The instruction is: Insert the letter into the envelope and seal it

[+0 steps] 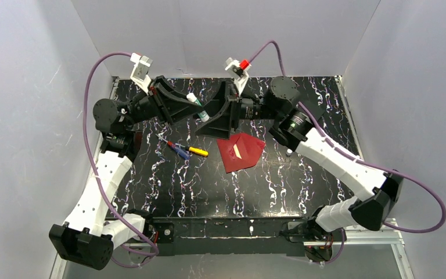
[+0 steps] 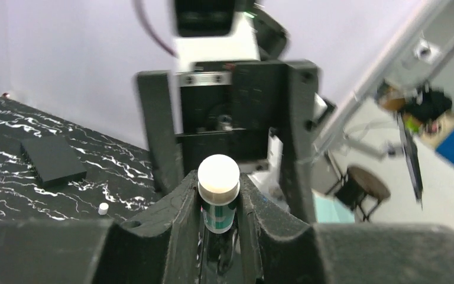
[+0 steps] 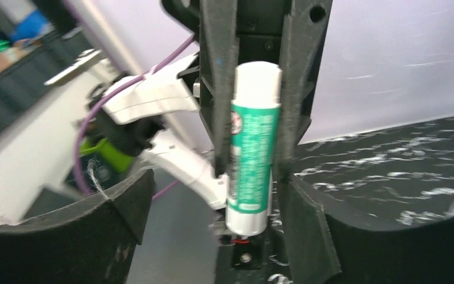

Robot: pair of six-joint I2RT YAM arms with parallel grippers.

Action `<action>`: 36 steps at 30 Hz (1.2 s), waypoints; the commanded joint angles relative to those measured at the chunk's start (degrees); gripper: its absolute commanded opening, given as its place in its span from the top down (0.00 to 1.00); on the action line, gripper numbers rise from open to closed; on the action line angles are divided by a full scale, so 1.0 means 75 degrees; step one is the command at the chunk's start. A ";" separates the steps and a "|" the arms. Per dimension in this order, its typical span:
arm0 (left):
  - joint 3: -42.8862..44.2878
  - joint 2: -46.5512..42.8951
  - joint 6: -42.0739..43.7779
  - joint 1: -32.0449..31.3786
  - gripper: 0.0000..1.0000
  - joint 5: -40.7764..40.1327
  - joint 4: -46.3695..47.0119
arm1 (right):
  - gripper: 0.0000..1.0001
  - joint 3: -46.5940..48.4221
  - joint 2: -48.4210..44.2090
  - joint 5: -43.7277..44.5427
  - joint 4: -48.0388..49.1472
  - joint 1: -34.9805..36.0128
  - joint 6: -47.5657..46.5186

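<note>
Left gripper (image 2: pixel 219 192): pinched on a green-and-white glue stick (image 3: pixel 251 142), which was held aloft. Right gripper (image 3: pixel 216 180): faced tip to tip with the left, its fingers spread wide on either side of the stick and not touching it. Table (image 1: pixel 168 186): black marbled, recorded beneath both. Envelope (image 1: pixel 250 145): dark red, laid flat just below the right gripper. A pale sliver (image 1: pixel 239 151) was noted on its face; whether it was the letter could not be told. Black square sheet (image 2: pixel 53 160): laid beside the right arm. Yellow-handled screwdriver (image 1: pixel 198 151): laid below the left gripper.
</note>
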 commanded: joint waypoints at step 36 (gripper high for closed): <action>-0.0925 -0.0334 -0.5487 -0.0003 1.00 -0.4358 -0.2057 | 0.53 -0.0964 -0.0404 0.6156 0.2082 0.0897 -0.6001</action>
